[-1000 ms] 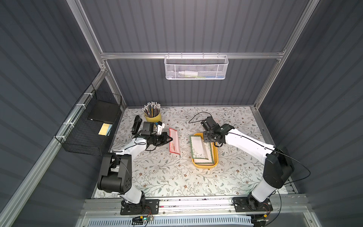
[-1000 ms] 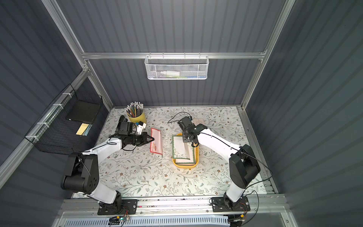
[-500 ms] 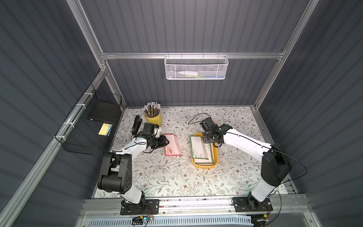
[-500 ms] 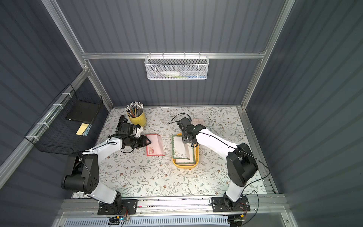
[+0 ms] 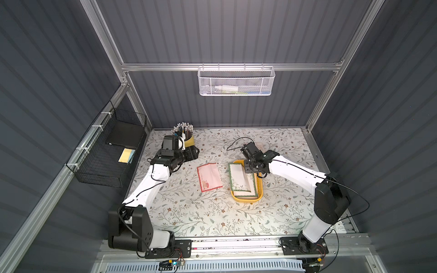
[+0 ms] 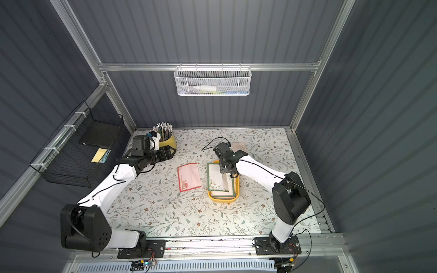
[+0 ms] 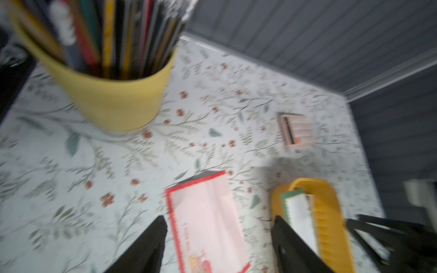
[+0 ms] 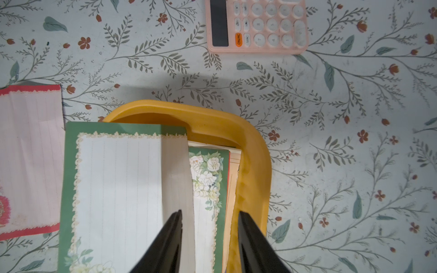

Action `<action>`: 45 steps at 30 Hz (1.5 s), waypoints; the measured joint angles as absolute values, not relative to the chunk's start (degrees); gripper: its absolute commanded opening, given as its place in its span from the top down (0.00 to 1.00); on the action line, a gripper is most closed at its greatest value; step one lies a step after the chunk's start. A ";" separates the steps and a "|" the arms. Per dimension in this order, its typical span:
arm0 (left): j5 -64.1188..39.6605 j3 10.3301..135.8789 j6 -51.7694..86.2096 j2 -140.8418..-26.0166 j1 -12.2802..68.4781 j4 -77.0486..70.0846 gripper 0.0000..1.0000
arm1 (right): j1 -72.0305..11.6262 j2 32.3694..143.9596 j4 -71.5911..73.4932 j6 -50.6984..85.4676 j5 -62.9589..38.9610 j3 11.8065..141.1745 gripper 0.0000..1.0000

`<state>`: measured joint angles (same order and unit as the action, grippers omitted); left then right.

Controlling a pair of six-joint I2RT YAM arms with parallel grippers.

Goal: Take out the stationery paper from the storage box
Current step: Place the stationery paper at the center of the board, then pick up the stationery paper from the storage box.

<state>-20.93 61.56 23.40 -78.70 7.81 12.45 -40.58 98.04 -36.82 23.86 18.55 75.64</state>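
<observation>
A red-bordered sheet of stationery paper point(image 5: 210, 176) point(image 7: 208, 222) lies flat on the table, left of the storage box. The storage box point(image 5: 260, 191) point(image 8: 253, 165) is a shallow yellow tray holding more sheets. Its top green-floral sheet point(image 5: 240, 177) point(image 8: 118, 189) is partly folded and overhangs the tray's left rim. My left gripper point(image 5: 193, 152) point(image 7: 220, 222) is open and empty, drawn back beside the pencil cup, apart from the red sheet. My right gripper point(image 5: 251, 169) point(image 8: 209, 214) hangs over the tray's far right part with its jaws apart, one finger above the sheets and one at the tray wall.
A yellow pencil cup point(image 5: 189, 140) point(image 7: 113, 99) stands at the back left, close to my left wrist. A pink calculator point(image 5: 260, 145) point(image 8: 255, 23) lies just beyond the tray. A black wire basket point(image 5: 106, 153) hangs on the left wall and a white mesh basket point(image 5: 236, 81) on the back wall.
My left gripper opened and let go of the red-bordered sheet, which now lies flat. The left arm pulled back toward the pencil cup. The right arm barely moved.
</observation>
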 measured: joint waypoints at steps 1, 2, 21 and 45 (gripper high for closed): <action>-25.17 59.99 25.12 -77.82 7.84 8.23 0.33 | -40.58 98.02 -36.82 23.88 18.70 75.59 0.55; -28.77 57.89 26.96 -77.34 8.01 4.34 0.34 | -40.58 97.97 -36.71 23.90 18.83 75.46 0.55; -37.87 49.47 36.99 -88.97 21.47 -9.58 0.42 | -39.44 96.01 -36.42 23.99 20.16 72.20 0.54; -36.36 52.64 38.48 -100.66 27.35 -13.65 0.48 | -38.94 94.94 -35.70 24.08 20.60 69.52 0.54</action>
